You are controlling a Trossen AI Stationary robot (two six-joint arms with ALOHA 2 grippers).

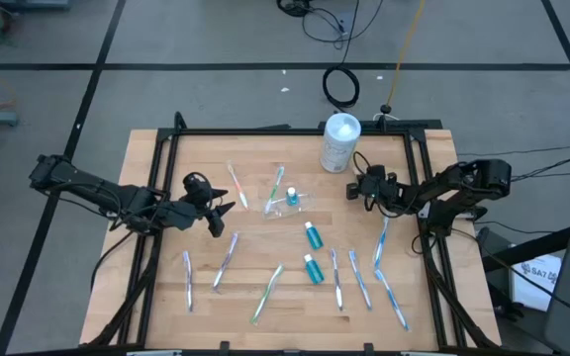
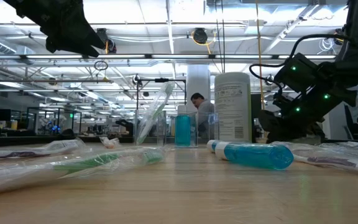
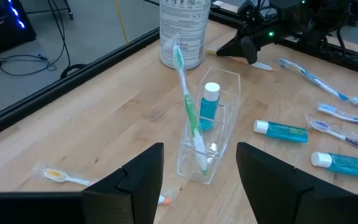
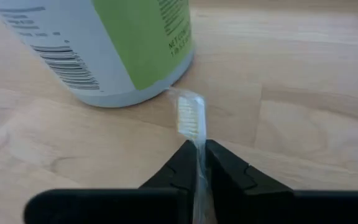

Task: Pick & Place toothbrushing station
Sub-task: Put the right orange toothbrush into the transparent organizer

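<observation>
1. wrapped toothbrush [image 4: 191, 118] lies on the table [image 1: 265, 227] just beside the white canister [image 1: 339, 141], right gripper [image 4: 199, 163] pinched shut on its neck, prob for lifting.
2. clear holder [image 3: 209, 127] mid-table already has a green brush + a blue tube upright.
3. left gripper [image 3: 199, 180] wide open, empty, hovering near the holder, waiting.

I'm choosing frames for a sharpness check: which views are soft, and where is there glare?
Low view: wrapped toothbrushes nearest the lens blur; ceiling lights glare. Right wrist view: white canister soft, right gripper crisp on its toothbrush. High view: evenly lit.
</observation>
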